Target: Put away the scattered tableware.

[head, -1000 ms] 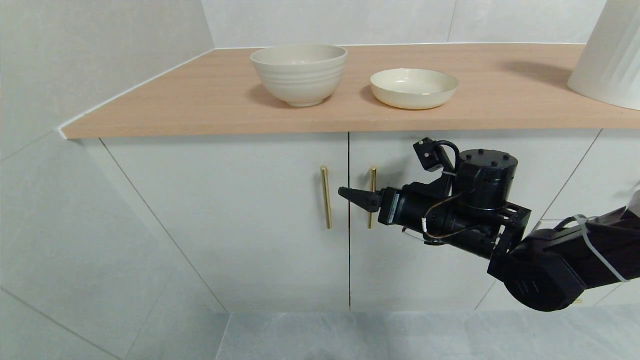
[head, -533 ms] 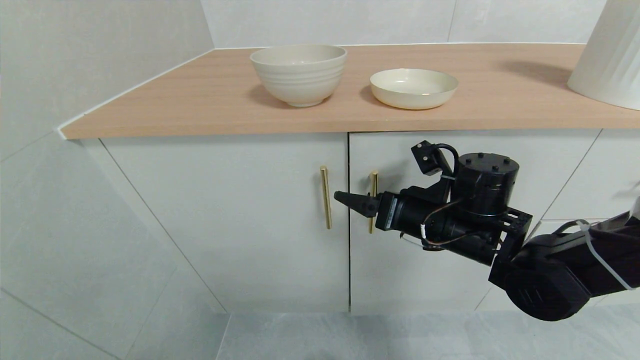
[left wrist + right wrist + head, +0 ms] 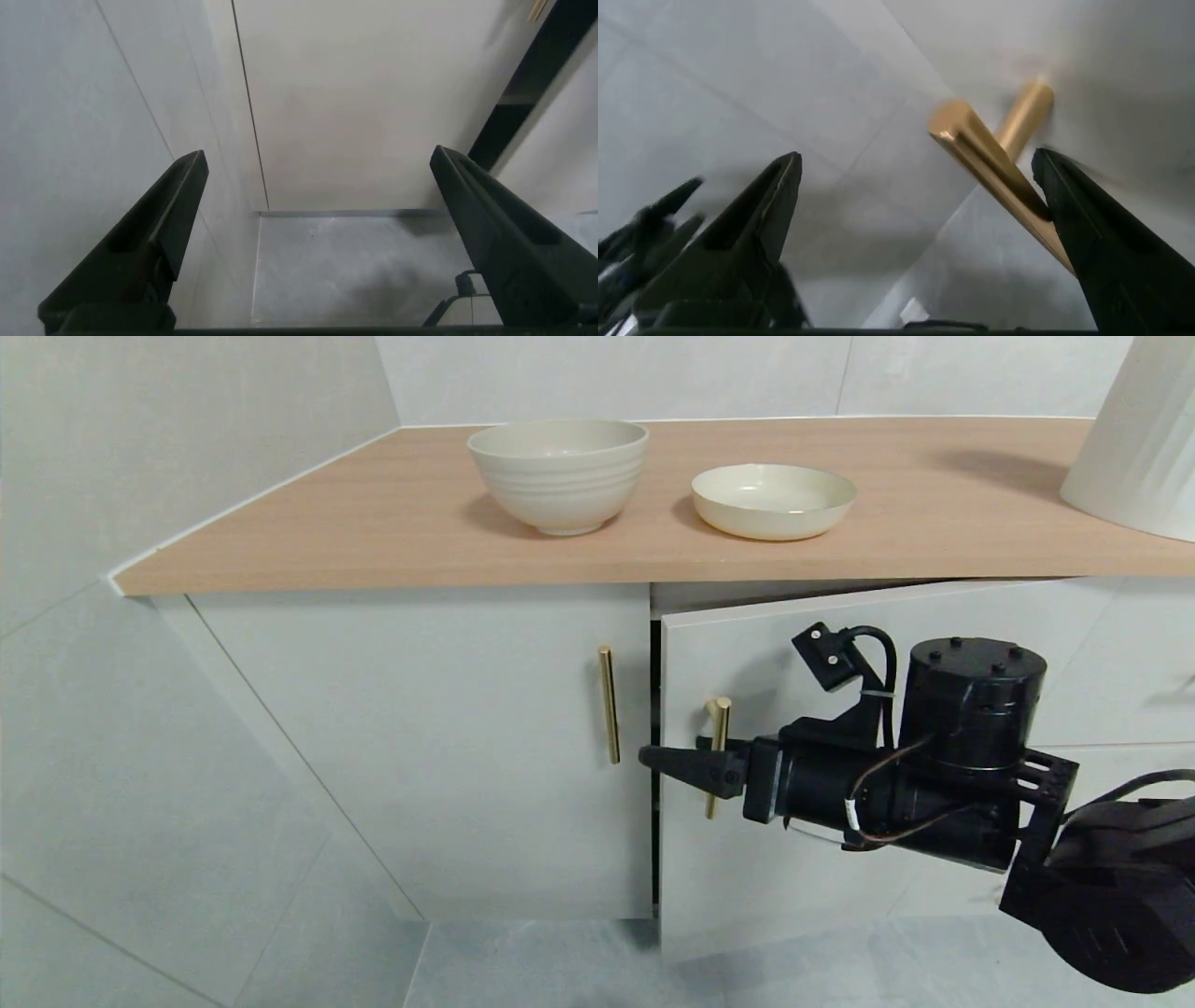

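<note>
2 pieces of tableware sit on the wooden desk: a deep bowl with ribbed sides, and a shallow dish near it on your right, closer to the front edge. They don't touch. Both look like glazed ceramic, so treat them as stiff, smooth, slippery and likely to chip. The deep bowl is probably the heavier one; take it at the rim, 1 finger inside and 1 outside. The dish has a low wall, so pinch its near rim the same way and expect it to tilt once lifted.

Right hand is at the right cabinet door, which stands slightly ajar. Its fingers are spread wide, not clamped. The brass handle runs between them, close against 1 finger; can't tell if it touches. Left hand is spread wide too and holds nothing, pointed at the cabinet base and floor.

Room: the door swings out under the desk's front edge. The gap is narrow and the inside is not visible, so you likely need it much wider before anything goes in. Left door is shut. A wall closes the desk's left side. A white ribbed container stands far right, well apart from the dish. Space above both pieces is open
</note>
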{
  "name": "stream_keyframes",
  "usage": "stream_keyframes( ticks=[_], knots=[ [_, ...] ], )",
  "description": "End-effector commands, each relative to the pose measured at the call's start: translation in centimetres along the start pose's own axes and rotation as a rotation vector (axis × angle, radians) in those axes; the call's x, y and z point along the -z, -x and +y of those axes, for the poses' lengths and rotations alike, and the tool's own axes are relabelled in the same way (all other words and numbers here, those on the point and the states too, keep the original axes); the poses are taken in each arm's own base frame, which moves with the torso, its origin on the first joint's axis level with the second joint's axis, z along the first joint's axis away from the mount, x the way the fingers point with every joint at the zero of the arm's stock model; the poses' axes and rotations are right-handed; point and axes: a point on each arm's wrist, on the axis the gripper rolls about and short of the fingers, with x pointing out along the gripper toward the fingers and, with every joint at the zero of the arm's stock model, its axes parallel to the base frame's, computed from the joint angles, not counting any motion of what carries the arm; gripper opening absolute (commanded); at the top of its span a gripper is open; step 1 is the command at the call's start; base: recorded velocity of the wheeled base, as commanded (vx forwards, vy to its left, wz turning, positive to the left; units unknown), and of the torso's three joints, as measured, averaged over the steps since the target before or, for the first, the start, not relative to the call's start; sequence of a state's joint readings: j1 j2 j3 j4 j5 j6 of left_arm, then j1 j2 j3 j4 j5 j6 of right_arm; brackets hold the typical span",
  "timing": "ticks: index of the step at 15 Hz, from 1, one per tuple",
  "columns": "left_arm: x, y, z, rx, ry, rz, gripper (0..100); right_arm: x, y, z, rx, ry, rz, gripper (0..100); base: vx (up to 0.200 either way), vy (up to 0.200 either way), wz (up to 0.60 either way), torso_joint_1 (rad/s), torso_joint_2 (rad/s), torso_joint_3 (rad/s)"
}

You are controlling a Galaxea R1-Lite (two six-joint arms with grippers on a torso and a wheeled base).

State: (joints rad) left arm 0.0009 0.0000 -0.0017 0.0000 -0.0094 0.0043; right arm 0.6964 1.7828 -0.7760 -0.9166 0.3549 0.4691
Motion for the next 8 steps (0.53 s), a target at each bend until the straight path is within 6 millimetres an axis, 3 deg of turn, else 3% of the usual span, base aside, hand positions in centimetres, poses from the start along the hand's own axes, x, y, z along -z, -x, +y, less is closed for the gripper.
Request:
stream_keyframes(
  ticks=[1,6,8],
  knots=[
    [0.0,0.0,0.0,-0.001,0.001,0.0,100,-0.2,1.7,1.4,-0.037,0.01,-0.003,100,0.0,0.0,0.0,0.0,0.0,0.0],
    [0.0,0.0,0.0,-0.001,0.0,0.0,100,0.6,3.3,2.5,-0.062,0.008,0.022,100,0.0,0.0,0.0,0.0,0.0,0.0],
    [0.0,0.0,0.0,-0.001,0.0,0.0,100,2.0,4.6,3.6,-0.086,0.003,0.065,100,0.0,0.0,0.0,0.0,0.0,0.0]
  ],
)
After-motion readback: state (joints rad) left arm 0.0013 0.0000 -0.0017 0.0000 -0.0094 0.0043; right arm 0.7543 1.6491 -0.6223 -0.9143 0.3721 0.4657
